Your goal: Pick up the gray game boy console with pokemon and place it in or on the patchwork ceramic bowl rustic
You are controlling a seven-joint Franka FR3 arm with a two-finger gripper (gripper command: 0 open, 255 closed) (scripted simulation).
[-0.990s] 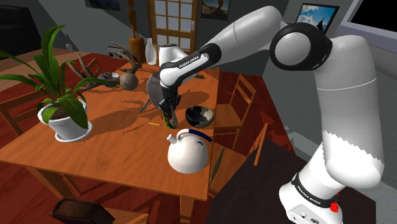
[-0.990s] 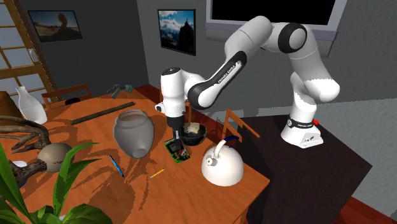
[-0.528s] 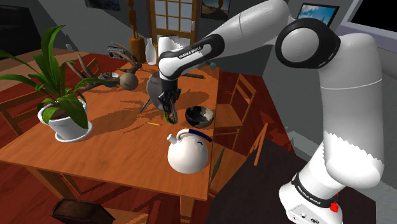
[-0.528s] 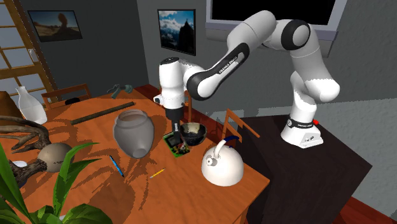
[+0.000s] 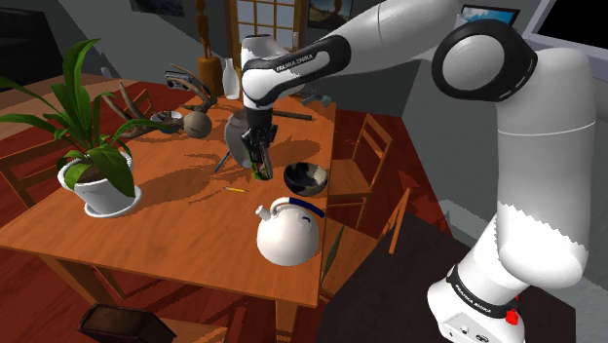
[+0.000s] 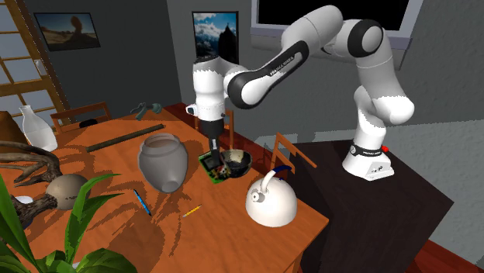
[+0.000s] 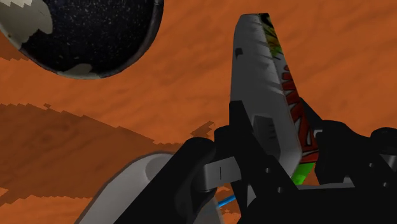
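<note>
The gripper (image 6: pixel 214 153) pointed downward over the table (image 6: pixel 116 225) and its two black fingers were closed on the upper end of the game boy console (image 6: pixel 215 167), which hung from them. In the wrist view the gripper (image 7: pixel 286 153) clasped the game boy console (image 7: pixel 261 70) by its two broad faces. The console was a flat, rectangular slab with a plain grey casing along its narrow edge, while its front face carried a bright print in green, red and yellow around a dark middle part. In the second exterior view it was tilted, and its lower end seemed to be clear of the table top, just beside the bowl (image 6: pixel 235 161) and on the side of the grey vase (image 6: pixel 163 161). In the shoulder view the gripper (image 5: pixel 258 164) held the console (image 5: pixel 262 174) near the bowl (image 5: pixel 306 177), to that view's left of it. The bowl (image 7: pixel 89 32) was round, dark and finely speckled inside, with irregular pale and grey patches at its rim. The table had an orange-brown surface with a soft wood grain. A white kettle (image 5: pixel 287 232), smooth and rounded with an arched handle, stood near the bowl. The vase was matt, round-bodied and wide at the mouth.
</note>
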